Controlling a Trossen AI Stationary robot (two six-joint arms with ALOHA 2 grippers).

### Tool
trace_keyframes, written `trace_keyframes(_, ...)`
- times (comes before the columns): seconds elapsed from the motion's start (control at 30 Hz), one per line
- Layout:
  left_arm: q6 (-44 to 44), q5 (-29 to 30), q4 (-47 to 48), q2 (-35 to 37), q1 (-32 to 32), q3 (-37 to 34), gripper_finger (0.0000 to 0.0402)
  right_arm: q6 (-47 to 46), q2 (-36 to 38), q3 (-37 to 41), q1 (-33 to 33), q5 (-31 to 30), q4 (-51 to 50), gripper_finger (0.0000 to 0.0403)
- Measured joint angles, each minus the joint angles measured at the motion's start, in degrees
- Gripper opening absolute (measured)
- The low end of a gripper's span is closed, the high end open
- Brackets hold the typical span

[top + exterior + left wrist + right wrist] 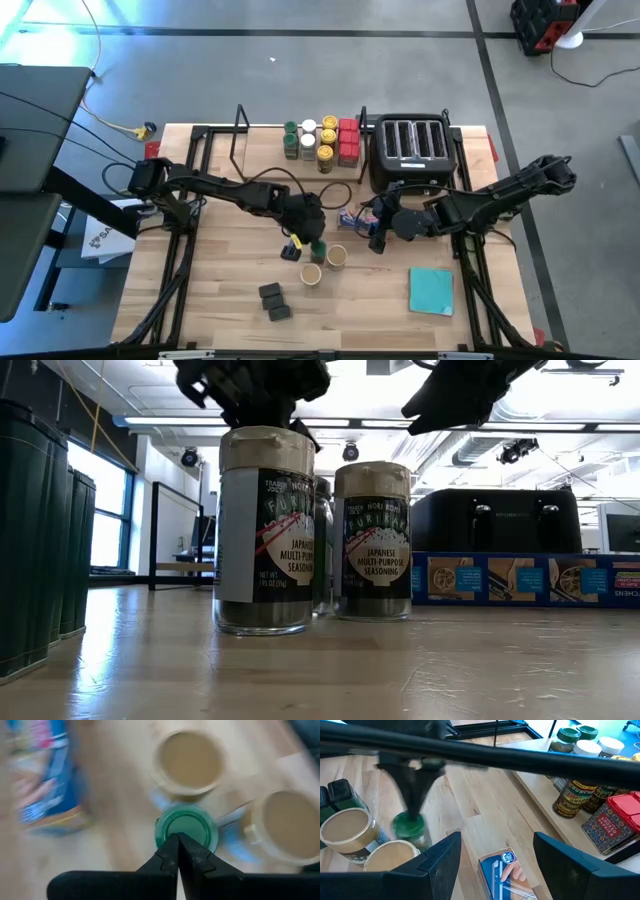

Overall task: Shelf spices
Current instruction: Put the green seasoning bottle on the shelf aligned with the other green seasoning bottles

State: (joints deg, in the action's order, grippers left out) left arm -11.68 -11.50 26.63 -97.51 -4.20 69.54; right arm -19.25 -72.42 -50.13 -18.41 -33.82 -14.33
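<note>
A green-lidded jar (318,248) stands on the table with two tan-lidded jars (336,257) (311,273) beside it. My left gripper (177,839) is shut and points down at the green lid (186,826); in the right wrist view the left gripper (411,807) comes down onto that jar (410,827). My right gripper (497,852) hangs open above the blue wrap box (502,875), with nothing between its fingers. Several jars and red tins (320,140) stand on the shelf (262,150). Three dark grey blocks (274,302) lie near the front. My left gripper comes at the green lid from above, its shut fingertips at the lid's edge (172,831). The jar stands upright on the table. Whether the tips touch the lid I cannot tell.
The black toaster (410,150) stands right of the shelf. A teal pad (431,290) lies at the front right. The blue wrap box (352,220) lies between the two grippers. Bare wood (220,280) shows at the front left.
</note>
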Motion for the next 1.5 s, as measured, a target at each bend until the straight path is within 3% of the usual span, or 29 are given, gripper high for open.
trace_keyframes(0.3, 0.29, 12.16, 7.01, 1.42, 0.93, 0.00, 0.0000, 0.01, 0.00, 0.00, 0.00, 0.00, -0.58, 0.0243)
trace_keyframes(0.73, -3.03, 12.99, 8.44, 4.05, 0.40, -0.48, 0.0003, 0.00, 0.00, 0.00, 0.00, 0.00, -0.90, 0.0243)
trace_keyframes(1.03, -4.01, 8.99, 8.61, 2.07, 3.56, -0.48, 0.0101, -0.24, 0.00, 0.00, 0.00, 0.00, -1.70, 0.0243)
trace_keyframes(1.17, -1.97, 8.90, 14.06, 2.18, 3.42, -0.48, 0.0140, 1.89, 0.00, 0.00, 0.76, 0.05, -0.03, 0.0243)
trace_keyframes(1.23, 1.43, 9.10, 17.23, 2.63, 2.82, -0.50, 0.0149, 6.32, 0.00, 0.00, 2.48, 2.23, 3.49, 0.0243)
trace_keyframes(1.3, 4.37, 9.78, 16.57, 3.34, 1.67, -1.04, 0.0151, 10.46, -0.80, 0.00, 4.98, 8.99, 9.51, 0.0243)
trace_keyframes(1.4, 6.68, 11.69, 10.27, 5.41, 0.05, -5.39, 0.0147, 14.15, -3.55, -0.32, 8.96, 19.97, 18.43, 0.0243)
trace_keyframes(1.5, 11.12, 14.95, 4.41, 9.11, -1.29, -11.52, 0.0140, 15.03, -7.80, -3.47, 11.76, 25.53, 18.23, 0.0243)
